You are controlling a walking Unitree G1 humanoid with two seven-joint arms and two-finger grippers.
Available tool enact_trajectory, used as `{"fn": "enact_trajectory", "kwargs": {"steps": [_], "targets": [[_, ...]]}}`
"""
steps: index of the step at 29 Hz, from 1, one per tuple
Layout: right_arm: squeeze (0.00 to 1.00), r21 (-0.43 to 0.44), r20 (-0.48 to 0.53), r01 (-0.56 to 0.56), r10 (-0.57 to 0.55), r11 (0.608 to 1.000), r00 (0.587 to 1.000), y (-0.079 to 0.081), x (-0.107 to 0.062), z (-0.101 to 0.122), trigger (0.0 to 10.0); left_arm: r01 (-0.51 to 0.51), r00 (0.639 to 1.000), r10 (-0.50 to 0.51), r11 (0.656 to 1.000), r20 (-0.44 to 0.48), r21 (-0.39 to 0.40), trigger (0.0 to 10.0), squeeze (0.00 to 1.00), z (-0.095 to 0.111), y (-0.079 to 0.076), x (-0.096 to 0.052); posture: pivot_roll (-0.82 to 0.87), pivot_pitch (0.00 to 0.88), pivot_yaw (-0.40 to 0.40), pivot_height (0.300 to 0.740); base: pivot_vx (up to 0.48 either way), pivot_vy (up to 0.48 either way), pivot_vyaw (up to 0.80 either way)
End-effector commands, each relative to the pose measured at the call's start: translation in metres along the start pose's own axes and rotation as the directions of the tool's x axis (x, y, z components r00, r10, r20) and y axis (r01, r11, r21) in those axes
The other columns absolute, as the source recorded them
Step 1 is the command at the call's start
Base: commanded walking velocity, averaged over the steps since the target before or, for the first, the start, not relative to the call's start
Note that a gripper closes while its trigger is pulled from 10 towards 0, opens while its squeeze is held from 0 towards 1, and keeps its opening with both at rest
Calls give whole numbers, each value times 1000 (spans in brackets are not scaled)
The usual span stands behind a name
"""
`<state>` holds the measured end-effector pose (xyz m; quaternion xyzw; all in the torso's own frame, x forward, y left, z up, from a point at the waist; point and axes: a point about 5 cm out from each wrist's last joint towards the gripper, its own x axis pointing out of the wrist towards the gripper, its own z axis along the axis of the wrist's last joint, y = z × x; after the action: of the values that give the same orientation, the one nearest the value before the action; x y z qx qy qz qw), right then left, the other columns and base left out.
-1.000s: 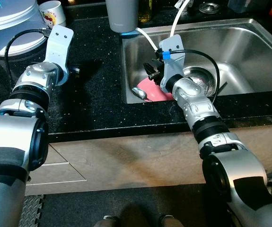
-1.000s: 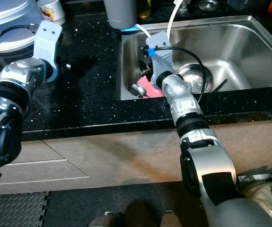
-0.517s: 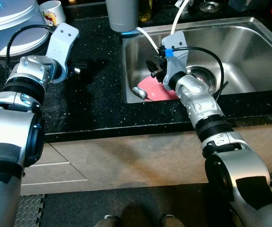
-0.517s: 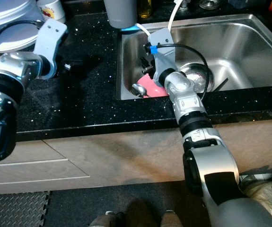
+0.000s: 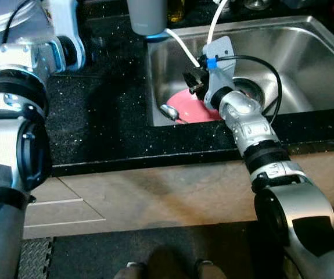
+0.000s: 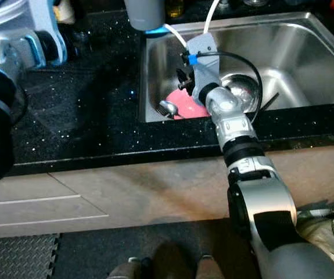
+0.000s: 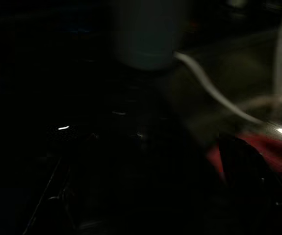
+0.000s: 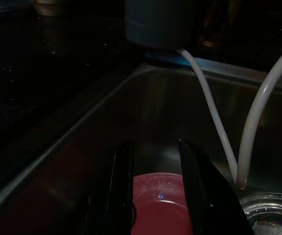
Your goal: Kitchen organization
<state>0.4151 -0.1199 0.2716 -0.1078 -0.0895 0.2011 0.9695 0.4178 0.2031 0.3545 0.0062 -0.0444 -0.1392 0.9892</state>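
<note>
A pink dish [image 5: 189, 107] lies in the left end of the steel sink [image 5: 306, 52], with a metal spoon [image 5: 170, 111] resting at its near edge. My right gripper [image 5: 191, 78] hangs inside the sink just above the dish. In the right wrist view its two black fingers [image 8: 122, 186] stand open with nothing between them, and the pink dish [image 8: 159, 200] lies just beyond them. My left arm [image 5: 62, 35] is raised over the black counter at the far left. The left wrist view is very dark; a grey cup [image 7: 145, 39] and a red patch [image 7: 273, 152] can be made out.
A grey cup [image 5: 146, 16] stands at the sink's back left corner. Two white hoses [image 5: 182, 45] run down into the sink beside my right gripper. The drain [image 5: 249, 92] lies right of the dish. A white container [image 5: 1, 11] stands far left on the black counter [image 5: 108, 116].
My left arm has swung up and toward the back left of the counter. My right gripper has edged a little to the right over the pink dish.
</note>
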Motion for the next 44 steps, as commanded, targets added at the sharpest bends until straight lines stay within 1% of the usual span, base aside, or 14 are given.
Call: {"fn": "enact_trajectory", "kwargs": {"steps": [1,3,5,7,10,15,20,22,26,27,37,38,42,44], "targets": [[0,1,-3,-15,15,1000,1000,5,3,1,10000,-61,998,61,997,-16,-44,10000,0,-13,5,0,47,224,60,740,0,0,0],[0,-7,-4,-18,18,1000,1000,6,3,0,10000,-151,988,148,980,-35,-126,10000,0,-24,8,0,44,223,62,740,0,0,0],[0,-7,-4,-18,18,1000,1000,6,3,0,10000,-151,988,148,980,-35,-126,10000,0,-24,8,0,44,223,62,740,0,0,0],[0,-11,-4,-20,20,1000,1000,6,3,0,10000,-253,967,243,946,-71,-204,10000,0,-34,14,-2,38,222,68,740,0,0,0],[0,-15,-1,-18,18,1000,1000,5,2,1,10000,-376,926,359,893,-115,-246,10000,0,-45,22,-6,36,221,70,740,0,0,0],[0,-19,-1,-12,12,1000,1000,2,2,2,10000,-463,885,427,853,-187,-242,10000,0,-58,26,-9,36,223,73,740,0,0,0],[0,-17,0,-8,8,1000,1000,1,2,2,10000,-485,865,443,858,-234,-170,10000,0,-67,26,-11,37,224,74,740,0,0,0],[0,-11,1,-7,7,1000,1000,0,2,3,10000,-407,890,368,908,-270,-104,10000,0,-75,20,-9,38,225,74,740,0,0,0],[0,-9,1,-5,5,1000,1000,0,2,3,10000,-323,913,285,942,-291,-90,10000,0,-79,14,-8,39,225,74,740,0,0,0],[0,-7,0,-4,4,1000,1000,-1,2,3,10000,-252,927,212,963,-309,-97,10000,0,-81,10,-7,38,226,73,740,0,0,0],[0,-5,1,4,-4,1000,1000,-5,1,5,10000,-193,928,161,979,-337,-64,10000,0,-87,11,-10,40,229,70,740,0,0,0],[0,-4,1,6,-6,1000,1000,-5,1,5,10000,-100,940,77,994,-333,-52,10000,0,-89,5,-8,40,229,70,740,0,0,0],[0,-2,2,8,-8,1000,1000,-6,1,5,10000,90,941,-88,996,-326,-7,10000,0,-89,-9,-5,38,228,72,740,0,0,0],[0,0,5,11,-11,1000,1000,-6,1,5,10000,91,963,-72,994,-259,63,10000,0,-79,-13,0,36,225,71,740,0,0,0]]}}
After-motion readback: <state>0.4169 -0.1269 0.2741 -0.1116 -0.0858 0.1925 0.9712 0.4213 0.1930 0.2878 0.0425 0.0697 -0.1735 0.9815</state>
